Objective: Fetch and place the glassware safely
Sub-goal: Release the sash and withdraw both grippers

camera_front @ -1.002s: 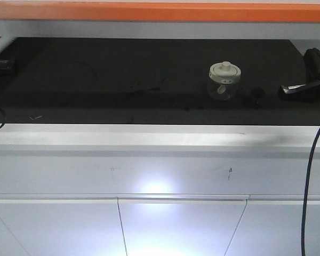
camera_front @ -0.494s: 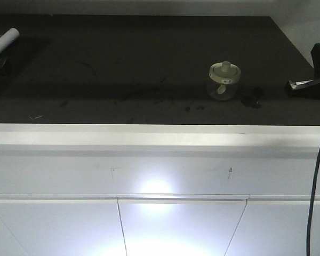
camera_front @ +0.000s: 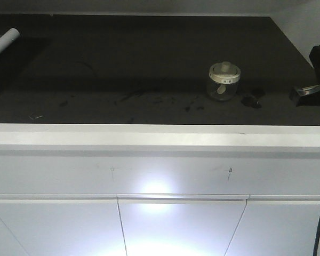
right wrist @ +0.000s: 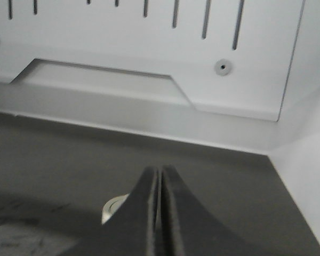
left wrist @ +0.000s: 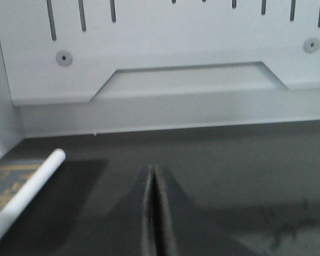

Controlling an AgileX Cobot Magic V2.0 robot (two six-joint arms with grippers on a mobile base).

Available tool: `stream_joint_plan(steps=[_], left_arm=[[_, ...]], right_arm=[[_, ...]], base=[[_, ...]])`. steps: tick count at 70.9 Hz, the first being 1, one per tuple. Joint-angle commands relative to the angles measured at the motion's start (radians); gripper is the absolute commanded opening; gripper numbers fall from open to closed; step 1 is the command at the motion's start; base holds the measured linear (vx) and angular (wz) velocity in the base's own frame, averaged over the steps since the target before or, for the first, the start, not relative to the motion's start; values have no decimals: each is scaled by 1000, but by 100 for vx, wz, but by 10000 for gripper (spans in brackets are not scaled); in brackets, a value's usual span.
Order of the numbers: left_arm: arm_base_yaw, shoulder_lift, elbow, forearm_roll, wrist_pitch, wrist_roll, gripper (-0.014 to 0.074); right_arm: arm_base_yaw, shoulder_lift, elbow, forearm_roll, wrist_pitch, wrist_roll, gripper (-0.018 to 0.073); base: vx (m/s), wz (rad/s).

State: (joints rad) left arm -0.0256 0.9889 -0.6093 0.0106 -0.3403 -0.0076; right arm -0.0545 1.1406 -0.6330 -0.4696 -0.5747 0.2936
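Changes since the earlier frames: the sash has lifted and the orange bar has gone from the top of the front view. The right gripper (camera_front: 308, 92) has slid outward to the right edge of the dark surface (camera_front: 122, 53). The left gripper no longer shows in that view. Jar position unchanged.

1. Jar (camera_front: 223, 86): clear glass, squat, upright, with a cream lid (camera_front: 224, 72) and knob seated on top. It stands in the right half of the surface, nearer the front edge than the back, well apart from the right gripper. The right wrist view shows part of the lid beyond the fingers.
2. Right gripper: jaws pressed together with only a thin seam between them, nothing held.
3. Left gripper (left wrist: 153, 178): jaws likewise closed and empty, near the white tube (left wrist: 26, 200) lying by the left edge.
4. Dark flecks (camera_front: 250, 100): on the surface just right of the jar.

Handling note (judgement): the step in hand appears to be the right arm's move outward, away from the jar.
- Spread the jaws fully before closing in, and approach level from the right edge.
- Seat the pads on the glass body below the lid, not on the knob, since the lid may lift free.
- Close gently, as glass is slick and brittle.
- Lift straight up and keep the jar upright.
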Motion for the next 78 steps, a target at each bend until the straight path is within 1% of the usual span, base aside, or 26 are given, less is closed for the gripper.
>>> stream_joint_plan(steps=[1, 13, 19, 28, 35, 68, 78], left_arm=[[-1, -67, 33, -5, -63, -11, -7], [-1, -180, 153, -5, -44, -11, -7], [-1, -244, 203, -5, 10, -11, -7], [-1, -328, 260, -5, 127, -11, -7], [-1, -379, 293, -5, 177, -11, -7], [-1, -401, 310, -11, 191, -11, -7], [-1, -401, 310, -11, 191, -11, -7]], right_arm=[[0, -44, -29, -65, -10, 69, -1], [0, -76, -29, -135, 37, 134, -1], [0, -78, -29, -142, 42, 155, -1], [0, -78, -29, -142, 40, 169, -1], [0, -78, -29, -142, 40, 169, -1], [0, -77, -29, -142, 40, 169, 1], [0, -64, -29, -142, 34, 169, 34]], base=[[0, 0], [0, 0], [0, 0], [0, 0], [0, 0], [0, 0], [0, 0]])
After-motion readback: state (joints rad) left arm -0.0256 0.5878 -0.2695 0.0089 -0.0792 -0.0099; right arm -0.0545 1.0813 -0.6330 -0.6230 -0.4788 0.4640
